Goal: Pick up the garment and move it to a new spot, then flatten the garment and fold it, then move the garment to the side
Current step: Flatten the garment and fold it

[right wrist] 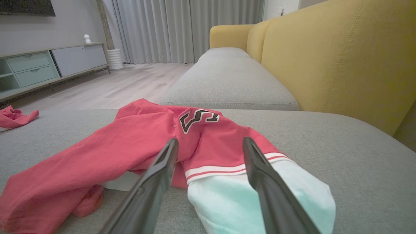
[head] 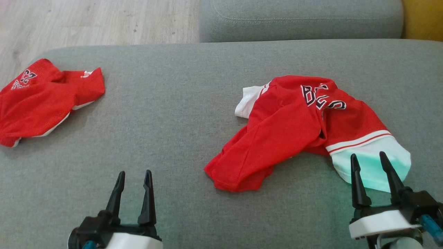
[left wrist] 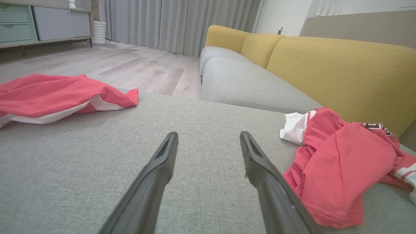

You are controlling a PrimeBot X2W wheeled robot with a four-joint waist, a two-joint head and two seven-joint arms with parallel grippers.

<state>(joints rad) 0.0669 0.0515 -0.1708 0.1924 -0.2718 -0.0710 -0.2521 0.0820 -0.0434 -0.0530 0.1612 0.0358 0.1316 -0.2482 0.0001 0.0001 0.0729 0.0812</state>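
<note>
A crumpled red garment (head: 294,128) with white trim and dark lettering lies on the grey sofa seat (head: 173,114), right of centre. It also shows in the left wrist view (left wrist: 341,162) and the right wrist view (right wrist: 130,146). My right gripper (head: 368,159) is open, its fingertips just above the garment's pale white end (right wrist: 227,195), nothing between them. My left gripper (head: 135,176) is open over bare cushion, well left of the garment (left wrist: 208,136).
A second red garment (head: 45,100) lies at the seat's far left edge (left wrist: 55,94). Another grey cushion (head: 301,19) and yellow backrest (right wrist: 341,58) lie beyond. Wooden floor (left wrist: 130,65) is past the left edge.
</note>
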